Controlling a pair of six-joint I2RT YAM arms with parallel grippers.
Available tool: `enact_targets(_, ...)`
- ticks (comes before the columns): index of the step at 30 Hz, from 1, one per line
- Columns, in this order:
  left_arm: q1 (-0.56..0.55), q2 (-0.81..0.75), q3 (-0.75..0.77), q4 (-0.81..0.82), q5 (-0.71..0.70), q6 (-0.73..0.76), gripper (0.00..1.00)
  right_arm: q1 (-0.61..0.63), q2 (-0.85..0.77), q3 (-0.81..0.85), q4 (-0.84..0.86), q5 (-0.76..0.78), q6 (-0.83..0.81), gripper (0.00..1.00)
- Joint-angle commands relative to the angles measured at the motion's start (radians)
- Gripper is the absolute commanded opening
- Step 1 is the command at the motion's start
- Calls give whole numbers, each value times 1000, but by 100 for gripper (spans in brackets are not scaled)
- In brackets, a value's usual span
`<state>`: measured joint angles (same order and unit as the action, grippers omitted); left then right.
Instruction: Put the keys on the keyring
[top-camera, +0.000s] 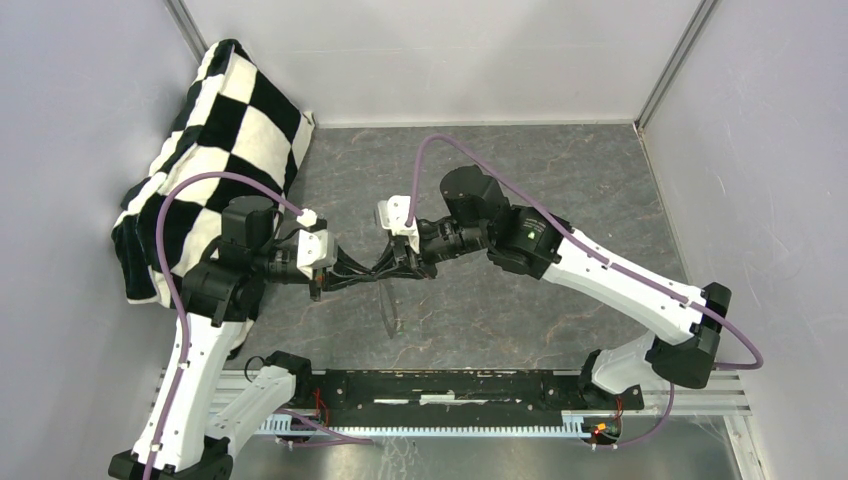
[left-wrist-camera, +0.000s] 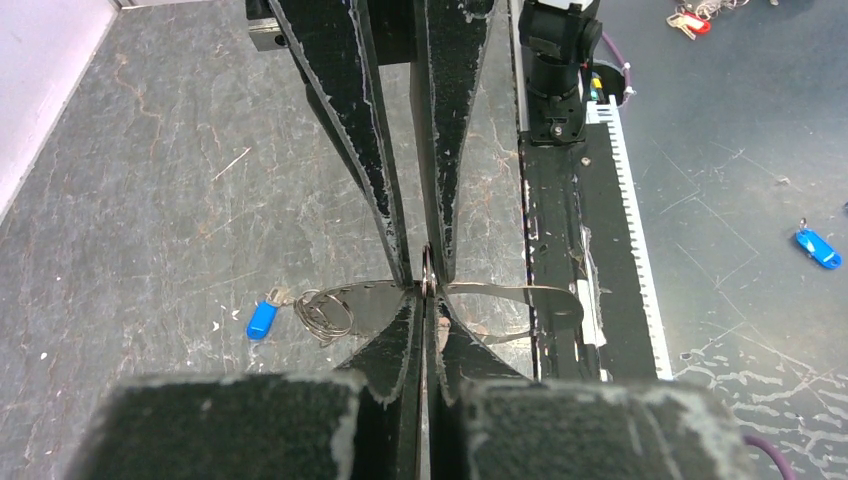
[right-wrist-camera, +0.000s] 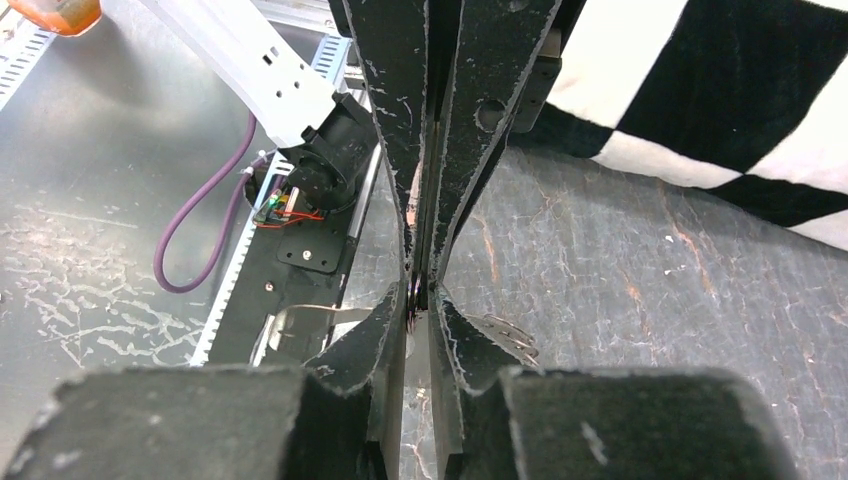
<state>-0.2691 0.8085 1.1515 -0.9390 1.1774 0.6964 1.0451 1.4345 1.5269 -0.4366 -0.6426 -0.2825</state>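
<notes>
I have the left end effector and right end effector both pinched shut, tip to tip, on the keyring, whose loop runs toward the near edge of the desk, while the blue key lies on the desk, well below the tips.

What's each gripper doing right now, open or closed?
Left gripper: closed, pinching the keyring.
Right gripper: closed, apparently pinching the same keyring, tip to tip with the left.
</notes>
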Motion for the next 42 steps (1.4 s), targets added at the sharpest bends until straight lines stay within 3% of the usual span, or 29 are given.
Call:
enact_targets(1,-7,-14,30,17,25,34,2,-5,18,50,-2,31,16,18)
enact_targets(5,-9,-18,28,17,23,33,2,-4,-1,28,51,33,20,0)
enact_targets(9,-8,-26,18,17,19,32,2,-9,-84,-86,226,48,67,1)
enact_targets(14,-9,-31,11,14,33,11,25,-37,-201,-311,553,13,205,0)
enact_targets(19,-9,-30,-2,12,76,-21,25,-39,-243,-468,841,-5,361,0)
enact_targets(25,-9,-38,-36,80,104,-119,28,-40,-222,-549,1051,-30,507,1)
enact_targets(32,-8,-65,-58,138,85,-153,38,-38,-215,-568,1098,-41,535,1)
enact_targets(38,-9,-70,-59,272,89,-296,53,-37,-206,-570,1096,-47,534,1)
enact_targets(42,-8,-79,-69,326,96,-365,53,-37,-206,-570,1095,-52,533,1)
